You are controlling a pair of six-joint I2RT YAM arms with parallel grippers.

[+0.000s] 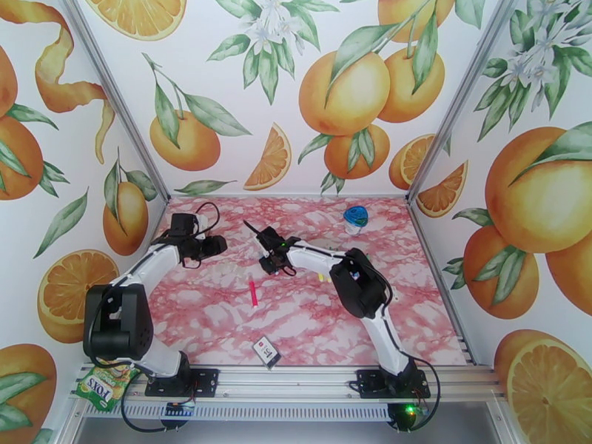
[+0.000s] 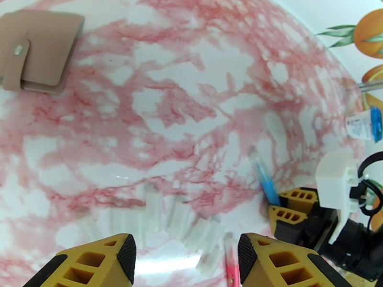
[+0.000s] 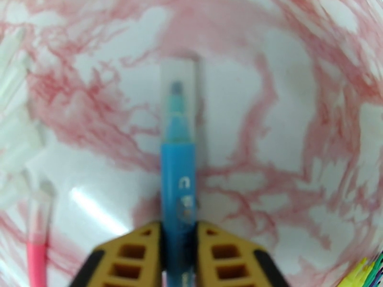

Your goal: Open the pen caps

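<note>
From above, the left pincer (image 1: 216, 246) and right pincer (image 1: 271, 254) nearly meet, with a pink marker (image 1: 253, 294) on the table (image 1: 414, 320) just in front of the right one. At the left wrist, its pincer is spread, with loose clear caps (image 2: 158, 221) just ahead. At the right wrist, its pincer pinches the blue marker (image 3: 178, 187), whose cap (image 3: 178, 87) is still on beyond the tips. Next, the left should probably grip that cap and pull.
</note>
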